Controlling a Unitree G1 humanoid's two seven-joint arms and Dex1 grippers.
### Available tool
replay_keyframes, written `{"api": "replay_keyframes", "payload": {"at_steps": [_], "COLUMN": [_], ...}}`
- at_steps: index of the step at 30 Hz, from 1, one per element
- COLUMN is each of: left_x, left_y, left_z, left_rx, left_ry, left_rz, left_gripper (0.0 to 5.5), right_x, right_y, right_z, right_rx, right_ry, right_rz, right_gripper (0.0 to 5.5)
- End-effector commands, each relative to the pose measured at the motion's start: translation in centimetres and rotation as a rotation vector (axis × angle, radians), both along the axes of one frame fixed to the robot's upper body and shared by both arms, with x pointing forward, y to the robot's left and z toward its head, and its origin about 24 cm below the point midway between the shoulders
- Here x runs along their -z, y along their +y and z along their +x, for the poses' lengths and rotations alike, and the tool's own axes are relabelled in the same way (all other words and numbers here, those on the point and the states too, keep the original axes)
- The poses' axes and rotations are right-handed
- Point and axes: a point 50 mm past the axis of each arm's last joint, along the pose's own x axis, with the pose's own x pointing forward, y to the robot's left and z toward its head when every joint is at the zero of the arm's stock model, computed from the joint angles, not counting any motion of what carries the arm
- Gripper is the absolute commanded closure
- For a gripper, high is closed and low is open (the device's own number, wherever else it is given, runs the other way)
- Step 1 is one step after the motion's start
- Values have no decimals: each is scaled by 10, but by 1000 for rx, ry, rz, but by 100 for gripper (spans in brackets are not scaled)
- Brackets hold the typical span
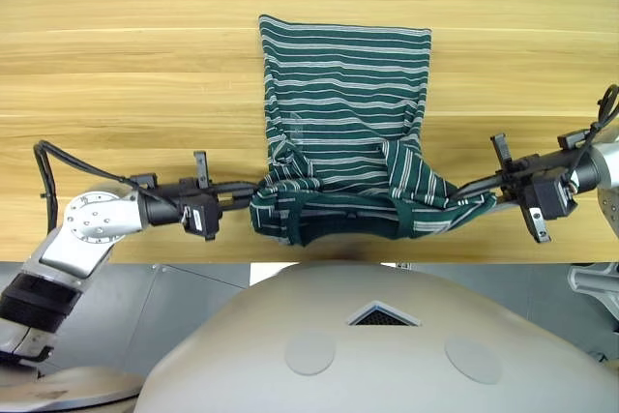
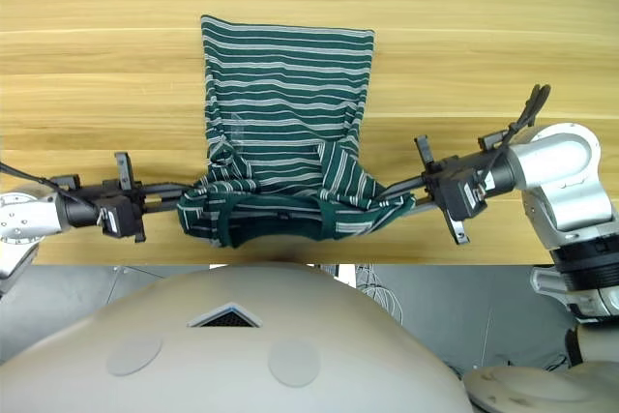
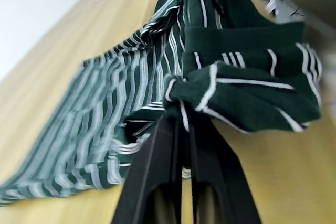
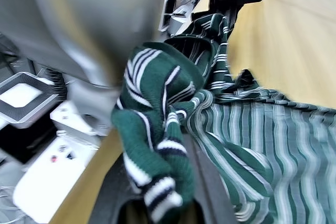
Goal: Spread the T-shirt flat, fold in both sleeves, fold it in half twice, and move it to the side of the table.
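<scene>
T-shirt (image 1: 343, 94), green-striped, on the desk (image 1: 116, 65): far part flat, near edge bunched along the desk's front. Left claw (image 1: 253, 192) and right claw (image 1: 482, 202) are each clenched on a bunched near corner. The fabric looks light, soft and limp. It is best held at corners or hems, since slack cloth sags.
</scene>
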Motion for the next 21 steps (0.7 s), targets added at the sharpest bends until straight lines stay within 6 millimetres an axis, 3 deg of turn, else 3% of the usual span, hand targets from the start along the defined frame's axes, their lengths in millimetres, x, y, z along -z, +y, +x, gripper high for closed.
{"api": "replay_keyframes", "payload": {"at_steps": [1,3,5,9,12,16,21], "left_x": [-4,-3,-8,-34,-27,0,31], "left_y": [-5,-10,-12,-6,-5,-14,-31], "left_z": [-8,-4,15,78,128,181,201], "left_rx": [22,29,34,-2,-60,-226,-390], "left_ry": [90,134,149,172,237,335,422], "left_rz": [-28,-56,-82,-174,-208,-260,-272], "left_gripper": [550,550,550,550,550,550,550], "right_x": [-2,-6,-15,-39,-45,-31,7], "right_y": [3,6,7,3,4,8,15], "right_z": [-1,11,32,92,126,157,175], "right_rx": [-34,-23,9,147,231,330,453], "right_ry": [8,13,21,21,71,135,248], "right_rz": [-41,-24,-3,36,42,3,-81], "right_gripper": [535,535,535,535,535,535,535]}}
